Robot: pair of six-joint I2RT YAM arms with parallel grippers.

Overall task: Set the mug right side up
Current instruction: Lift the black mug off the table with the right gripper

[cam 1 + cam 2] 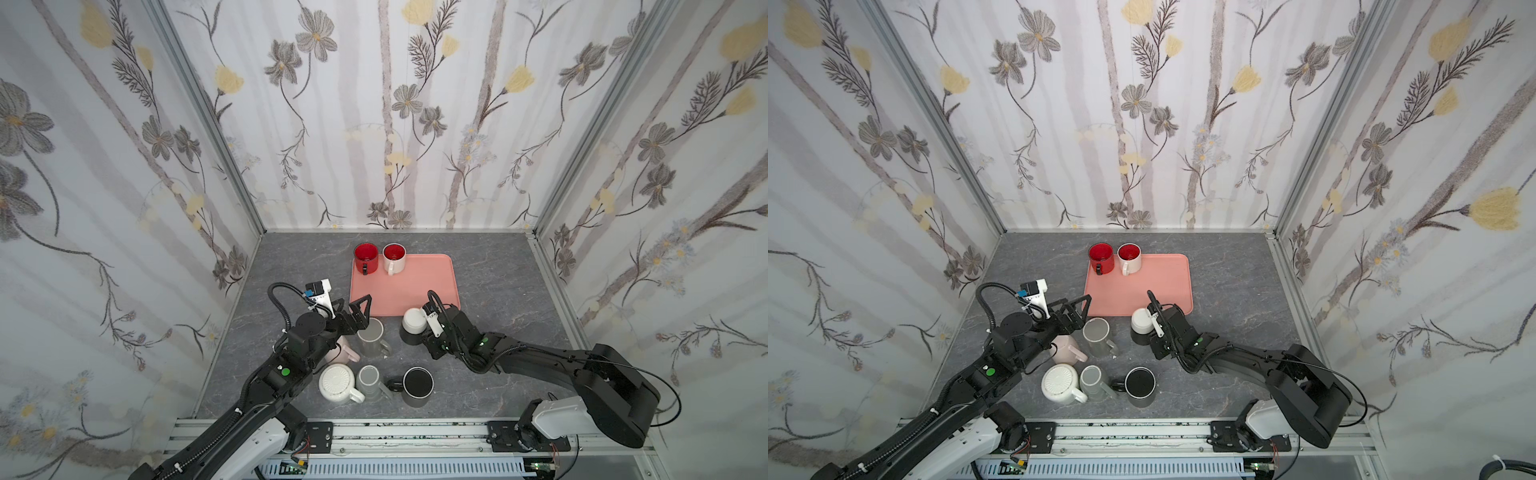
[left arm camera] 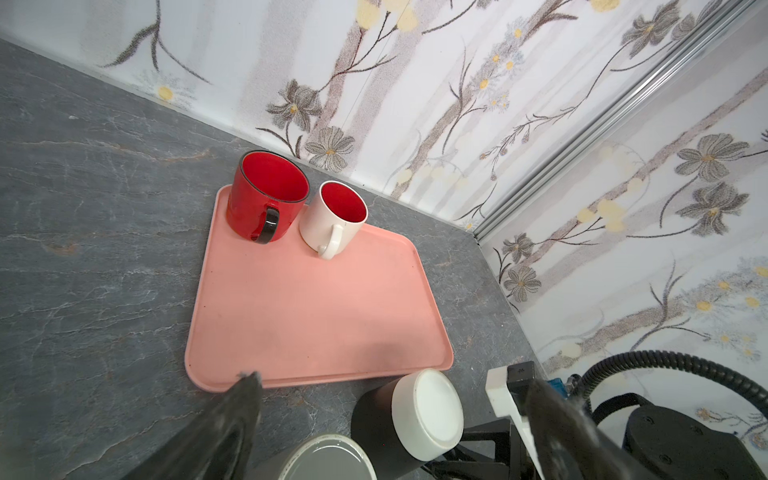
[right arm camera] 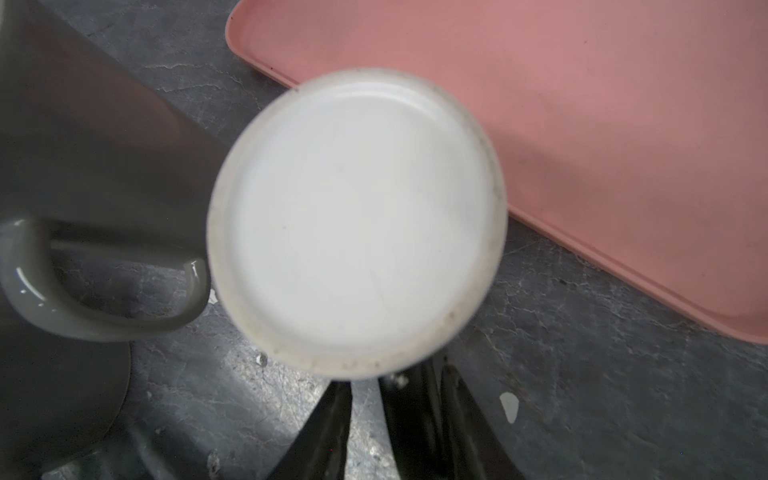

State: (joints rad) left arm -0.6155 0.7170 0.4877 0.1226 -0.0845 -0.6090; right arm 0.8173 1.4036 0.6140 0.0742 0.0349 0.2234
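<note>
The mug [image 1: 413, 322] [image 1: 1142, 321] has a black body and a white base. It stands base up on the grey table, just in front of the pink tray's near edge. In the right wrist view its white base [image 3: 357, 224] fills the middle. My right gripper [image 3: 365, 386] reaches in at its side with the fingers close together. A narrow strip of table shows between them, and their tips are hidden under the base, so a grip cannot be made out. My left gripper [image 1: 353, 305] [image 2: 392, 380] stands wide open and empty to the mug's left, over a grey mug.
The pink tray [image 1: 415, 291] holds a red mug [image 1: 365, 257] and a white mug with a red inside [image 1: 394, 257], both upright. On the table stand a grey mug [image 1: 371, 336], a pink mug [image 1: 347, 351] under the left arm, a white mug [image 1: 337, 382], another grey mug [image 1: 370, 380] and a dark mug [image 1: 417, 384].
</note>
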